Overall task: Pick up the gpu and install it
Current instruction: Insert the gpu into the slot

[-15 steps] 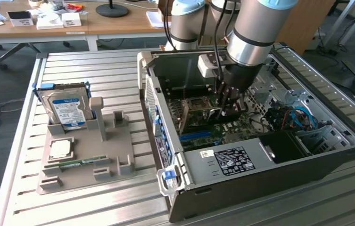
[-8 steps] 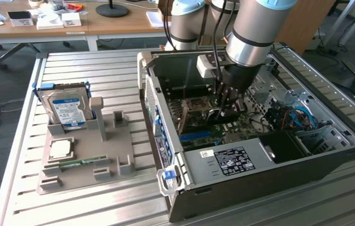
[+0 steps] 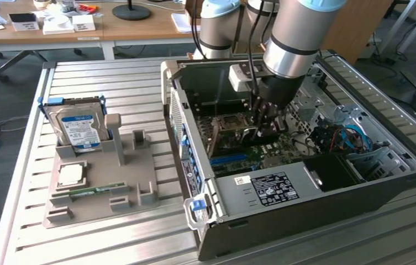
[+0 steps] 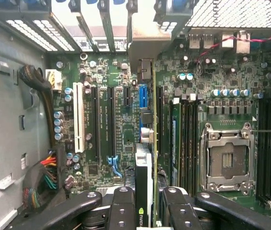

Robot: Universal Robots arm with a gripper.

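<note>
Standing edge-on in the hand [image 4: 147, 203] — thin green gpu [image 4: 153, 143], black cooler.

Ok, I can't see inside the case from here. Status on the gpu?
Gripper shut on the gpu, card edge-on between the fingers. Arm down inside the computer case, card over the motherboard slots. Nothing seen in the way.
</note>
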